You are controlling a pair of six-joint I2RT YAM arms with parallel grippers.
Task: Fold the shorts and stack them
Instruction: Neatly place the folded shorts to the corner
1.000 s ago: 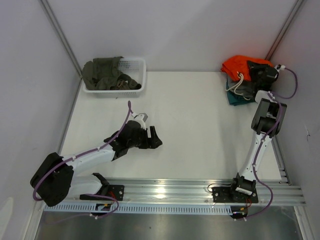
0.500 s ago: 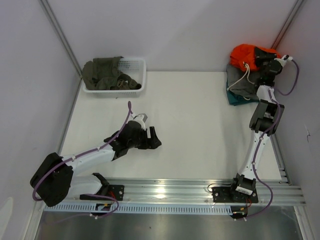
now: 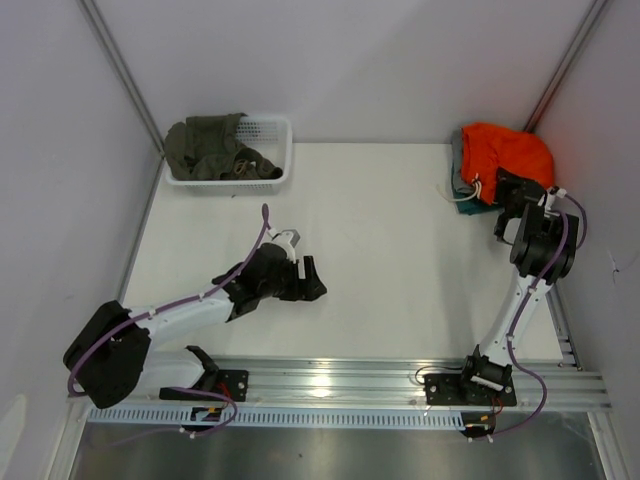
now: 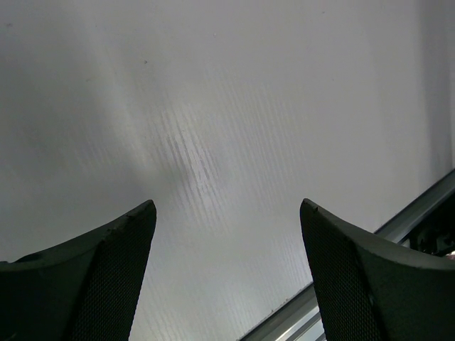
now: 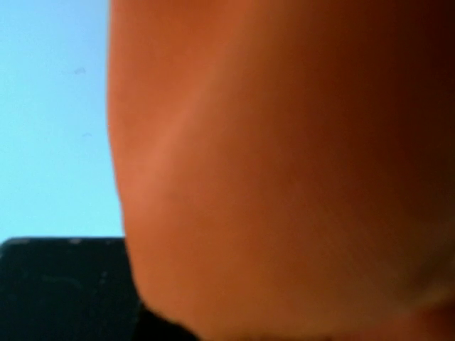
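L gripper (image 4: 227, 207) jaws spread, over table (image 3: 400, 250). R gripper (image 3: 507, 190) at shorts (image 3: 505, 150), far-right corner; jaws hidden, grip not discernible.

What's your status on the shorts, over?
Left tool open over bare table. Right tool at the shorts, grip hidden. Shorts folded on grey and teal garments.

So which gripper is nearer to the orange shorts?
Right. The right gripper is at the near edge of the orange shorts, far right; the left gripper is over the table, well away.
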